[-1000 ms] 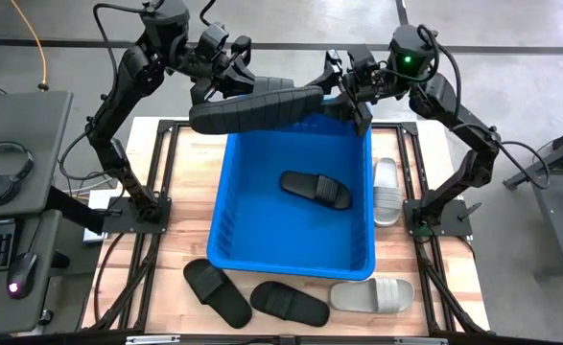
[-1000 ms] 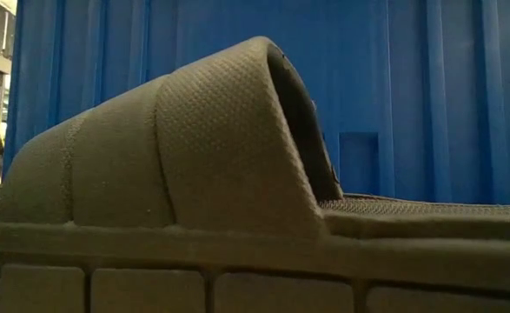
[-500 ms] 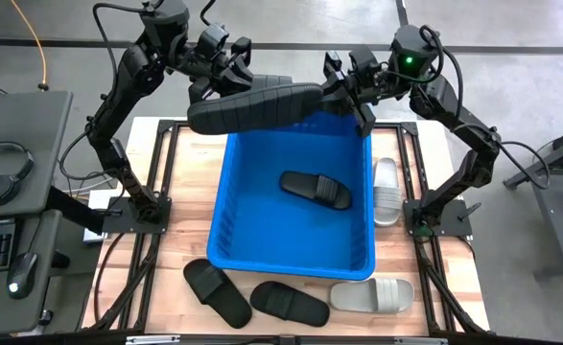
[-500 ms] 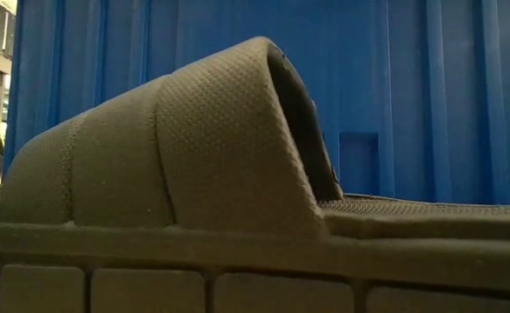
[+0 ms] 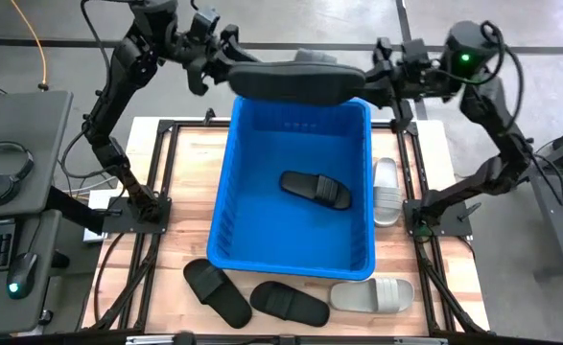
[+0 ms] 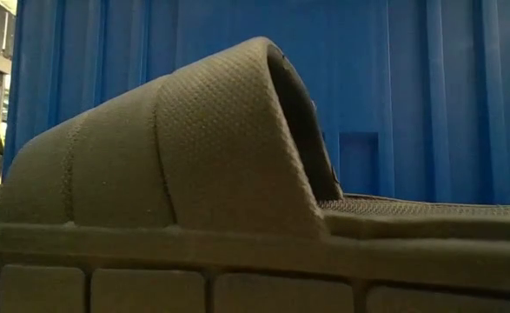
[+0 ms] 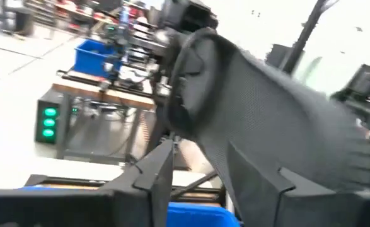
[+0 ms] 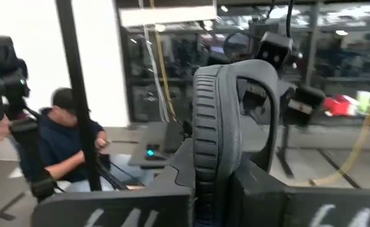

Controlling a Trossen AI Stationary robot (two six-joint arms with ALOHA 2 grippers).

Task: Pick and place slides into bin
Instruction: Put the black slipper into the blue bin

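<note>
Slides — one matte black, pebble-textured foam sandal (image 5: 295,81) hangs over the ribbed bright blue plastic bin's (image 5: 225,192) far rim, right gripper (image 5: 382,81) clamped on one end, left gripper (image 5: 225,69) parted around the other.

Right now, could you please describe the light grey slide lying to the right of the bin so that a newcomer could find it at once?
Start at the large bright blue plastic bin in the table's middle. Between its right wall and the table's right edge lies a light grey slide sandal, lengthwise along the bin. The other pale slide lies in front of the bin, beside two black ones.
</note>
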